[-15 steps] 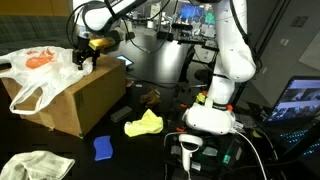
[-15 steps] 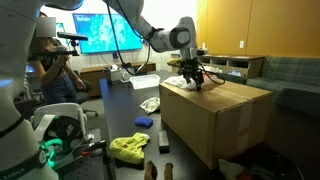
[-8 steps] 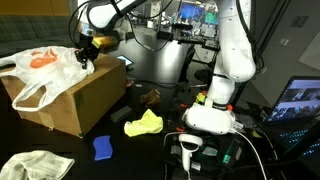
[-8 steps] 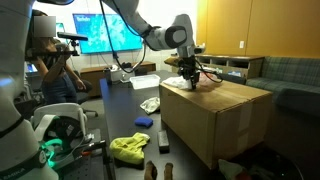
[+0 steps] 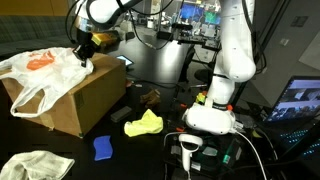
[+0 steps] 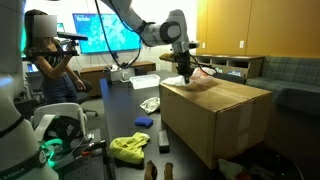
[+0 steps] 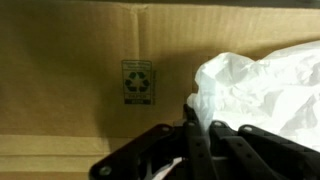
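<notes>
A white plastic bag [image 5: 40, 68] with an orange print lies on top of a big cardboard box [image 5: 85, 100], also seen in an exterior view [image 6: 215, 100]. My gripper [image 5: 85, 57] hangs over the box's far corner and is shut on the bag's edge, which stretches up toward the fingers. In the wrist view the bag [image 7: 265, 85] fills the right side, and its rim runs down between the closed dark fingers [image 7: 192, 125] of the gripper [image 7: 200, 112]. A recycling mark [image 7: 138, 82] shows on the box [image 7: 60, 70] behind.
On the dark table lie a yellow cloth [image 5: 143, 124], a blue block [image 5: 103, 147] and a white cloth [image 5: 35, 165]. The arm's white base [image 5: 215, 112] stands to the right. A person with a camera [image 6: 45, 55] stands beyond the table.
The jaws have closed on the bag's edge. The gripper has risen slightly, pulling that edge up off the box.
</notes>
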Controlling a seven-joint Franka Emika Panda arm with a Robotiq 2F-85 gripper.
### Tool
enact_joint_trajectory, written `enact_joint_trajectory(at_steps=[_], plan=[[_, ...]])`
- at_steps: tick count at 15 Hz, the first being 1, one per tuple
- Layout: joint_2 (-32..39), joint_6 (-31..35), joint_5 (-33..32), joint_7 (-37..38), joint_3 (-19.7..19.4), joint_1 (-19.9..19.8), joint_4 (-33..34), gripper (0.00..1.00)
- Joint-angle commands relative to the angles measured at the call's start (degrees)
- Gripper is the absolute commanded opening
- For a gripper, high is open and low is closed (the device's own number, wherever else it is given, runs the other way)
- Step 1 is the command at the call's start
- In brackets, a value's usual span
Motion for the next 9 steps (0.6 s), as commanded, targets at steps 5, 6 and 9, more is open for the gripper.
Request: enact_joint_trajectory(at_steps=[5,6,9], plan=[[-3.76,-1.14,-6.05,-1.08,3.16,6.29,1.67,0.08],[-2.97,-1.98,-7.29,-0.70,3.83,7.68,3.34,0.07],[0.30,-5.96,-8.69,-0.49,5.90,11.17,9.08,0.09]])
